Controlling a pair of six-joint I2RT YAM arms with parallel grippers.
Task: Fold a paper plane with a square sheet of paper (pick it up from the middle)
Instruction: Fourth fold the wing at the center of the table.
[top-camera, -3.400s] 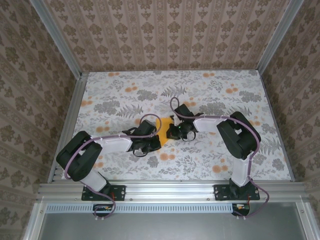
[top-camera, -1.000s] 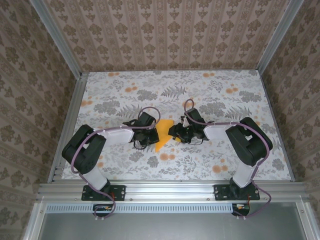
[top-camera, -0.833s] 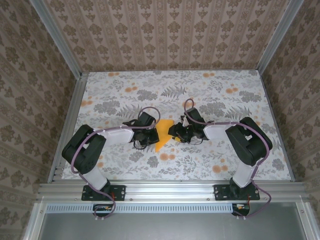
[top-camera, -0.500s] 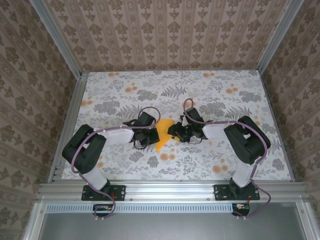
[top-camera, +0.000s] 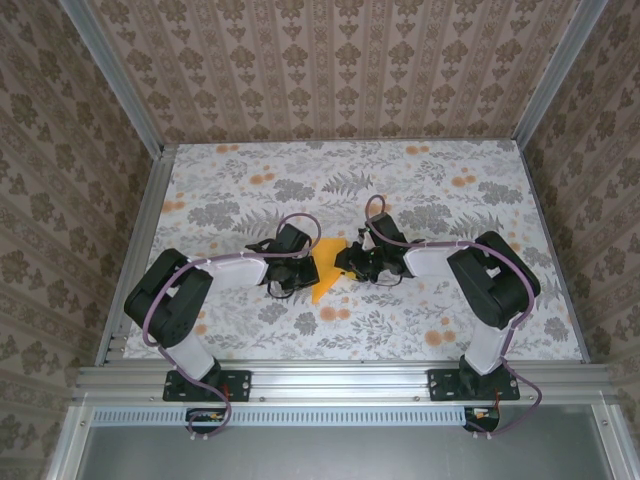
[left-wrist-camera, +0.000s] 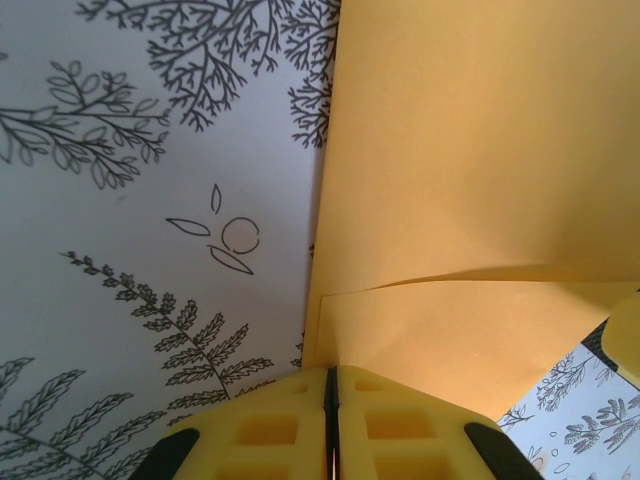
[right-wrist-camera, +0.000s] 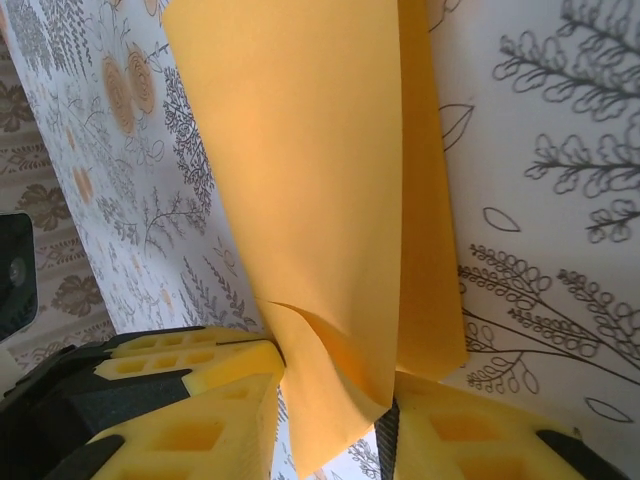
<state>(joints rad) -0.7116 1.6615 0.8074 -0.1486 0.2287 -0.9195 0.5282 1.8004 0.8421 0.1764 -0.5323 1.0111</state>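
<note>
we see the paper lying near the middle of the floral table, between the two grippers. it is folded into a slim strip. from above, its long axis runs on a slant from near-left to far-right, and it narrows toward the near end, which points at the near edge of the table.

the left gripper sits at the paper's left side. in its wrist view the left gripper has its yellow pads pressed together with only a thin seam between them. a layered edge of the paper reaches them, but we cannot tell whether it is nipped.

the right gripper is at the far-right end. in its wrist view the right gripper stands narrowly parted, and a folded flap of the paper passes between its fingers, creased against the left one.
</note>
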